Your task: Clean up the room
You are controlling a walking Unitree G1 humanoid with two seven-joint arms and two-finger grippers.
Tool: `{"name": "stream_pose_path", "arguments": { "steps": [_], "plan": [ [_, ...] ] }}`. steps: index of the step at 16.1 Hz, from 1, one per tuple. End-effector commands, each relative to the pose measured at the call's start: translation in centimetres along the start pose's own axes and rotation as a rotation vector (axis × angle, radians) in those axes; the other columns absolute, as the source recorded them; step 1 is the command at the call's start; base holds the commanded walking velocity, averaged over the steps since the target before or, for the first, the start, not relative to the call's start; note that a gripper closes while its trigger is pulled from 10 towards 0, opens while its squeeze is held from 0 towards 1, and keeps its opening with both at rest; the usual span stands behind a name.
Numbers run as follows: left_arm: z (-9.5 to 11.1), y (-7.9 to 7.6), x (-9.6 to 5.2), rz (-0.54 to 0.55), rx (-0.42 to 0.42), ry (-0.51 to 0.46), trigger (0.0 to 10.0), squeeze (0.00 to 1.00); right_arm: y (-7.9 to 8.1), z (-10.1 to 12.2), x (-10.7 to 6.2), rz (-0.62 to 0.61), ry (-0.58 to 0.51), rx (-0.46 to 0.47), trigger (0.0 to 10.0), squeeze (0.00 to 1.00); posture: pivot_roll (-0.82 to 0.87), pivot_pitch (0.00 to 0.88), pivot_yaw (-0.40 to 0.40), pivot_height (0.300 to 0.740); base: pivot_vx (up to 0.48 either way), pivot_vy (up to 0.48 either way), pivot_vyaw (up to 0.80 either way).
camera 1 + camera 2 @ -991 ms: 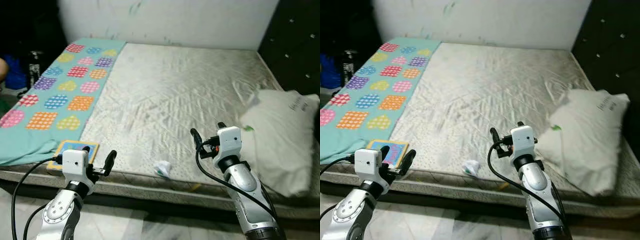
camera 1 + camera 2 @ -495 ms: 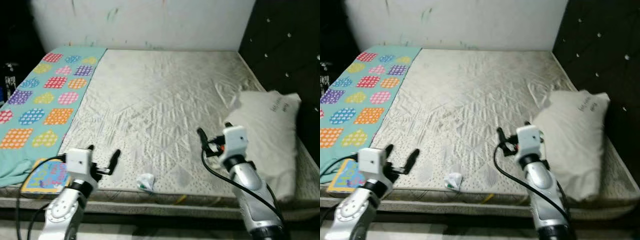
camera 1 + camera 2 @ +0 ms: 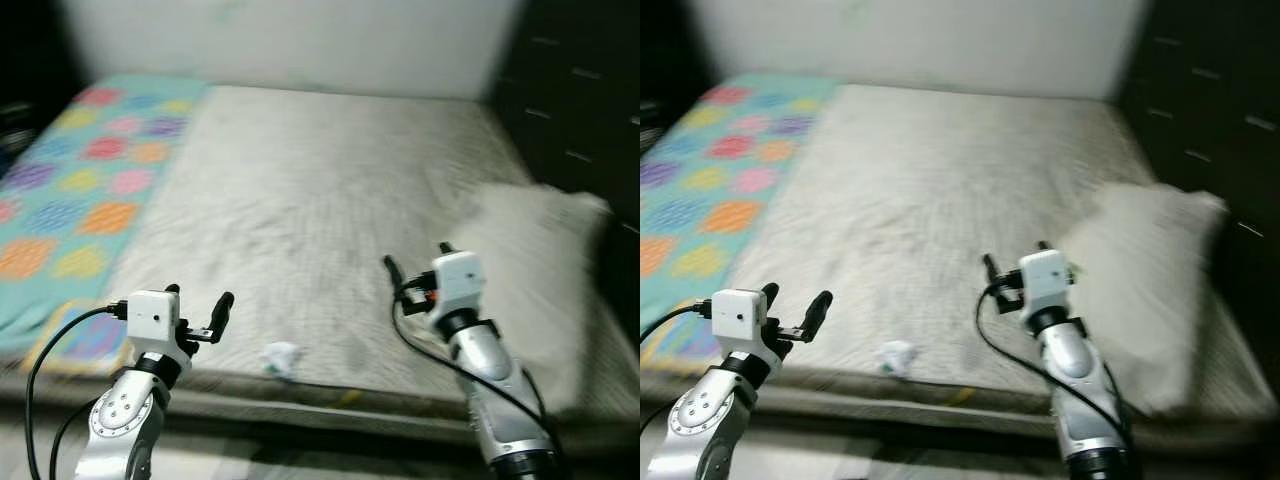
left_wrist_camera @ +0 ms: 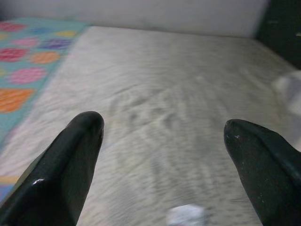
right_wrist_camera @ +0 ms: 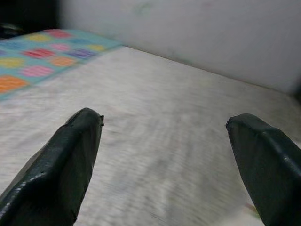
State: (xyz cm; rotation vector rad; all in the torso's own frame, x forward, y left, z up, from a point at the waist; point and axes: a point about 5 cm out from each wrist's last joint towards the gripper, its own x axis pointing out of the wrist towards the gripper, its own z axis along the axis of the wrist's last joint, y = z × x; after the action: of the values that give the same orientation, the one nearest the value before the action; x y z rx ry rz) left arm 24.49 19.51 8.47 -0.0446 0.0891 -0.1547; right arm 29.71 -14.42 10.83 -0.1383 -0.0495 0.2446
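Crumpled white wrapper (image 3: 281, 358) lies near bed (image 3: 320, 190) front edge, between my left hand (image 3: 197, 303) and right hand (image 3: 413, 271). Both hands spread wide, empty, above mattress.

Probably a bedroom: bare mattress (image 3: 320, 200), pillow (image 3: 535, 270)

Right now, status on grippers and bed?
Left gripper open, empty, at mattress edge. Right gripper open, empty. Crumpled white scrap near mattress front edge, between them. Nothing blocking.
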Motion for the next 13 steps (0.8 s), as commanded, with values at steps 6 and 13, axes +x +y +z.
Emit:
{"name": "stream_pose_path", "arguments": {
  "steps": [6, 13],
  "plan": [
    [-0.46, 0.22, -0.21, -0.003, -0.015, 0.024, 10.0, 0.0, -0.33, -0.46, 0.21, -0.027, 0.038, 0.014, 10.0, 0.0, 0.08, 0.074, -0.039, 0.74, 0.0, 0.0, 0.0],
    [-0.49, 0.21, -0.19, -0.006, -0.021, 0.029, 10.0, 0.0, -0.41, -0.49, 0.24, -0.033, 0.043, 0.031, 10.0, 0.0, 0.08, 0.083, -0.034, 0.74, 0.0, 0.467, 0.0]
  ]
}}
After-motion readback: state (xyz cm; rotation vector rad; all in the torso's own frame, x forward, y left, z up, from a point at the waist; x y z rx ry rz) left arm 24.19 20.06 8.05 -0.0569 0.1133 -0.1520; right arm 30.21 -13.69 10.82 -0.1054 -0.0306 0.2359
